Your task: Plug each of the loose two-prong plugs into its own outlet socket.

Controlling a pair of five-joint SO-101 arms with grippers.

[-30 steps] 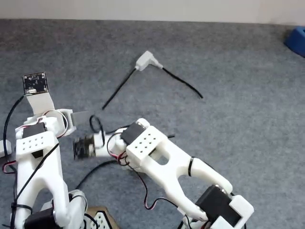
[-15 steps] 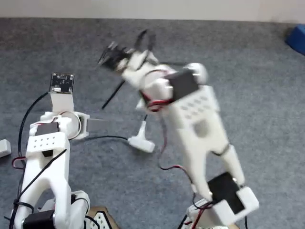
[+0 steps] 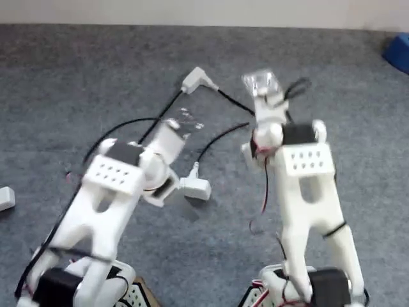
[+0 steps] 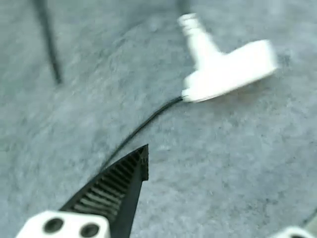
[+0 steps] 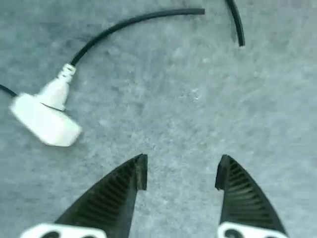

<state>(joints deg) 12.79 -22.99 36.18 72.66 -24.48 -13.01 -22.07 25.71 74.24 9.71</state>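
Right wrist view: right gripper (image 5: 181,171) hangs spread and empty near a light, rigid plug (image 5: 47,119); left gripper (image 3: 181,125) likewise spread. Best gripped by its body, not the limp cords (image 5: 133,22).

Plug (image 3: 197,80): toward surface's far edge. Second plug (image 3: 195,187): centre, nearer. Block (image 3: 5,198): left edge.

Two white plugs lie on grey carpet (image 3: 358,121): the far plug (image 3: 195,80) and the near plug (image 3: 195,188), each trailing two black cords (image 3: 231,101). Two robot arms, the left arm (image 3: 108,185) and the right arm (image 3: 307,169), stand over them. One white block (image 3: 5,197) sits at the left edge, one blue object (image 3: 397,54) far right.
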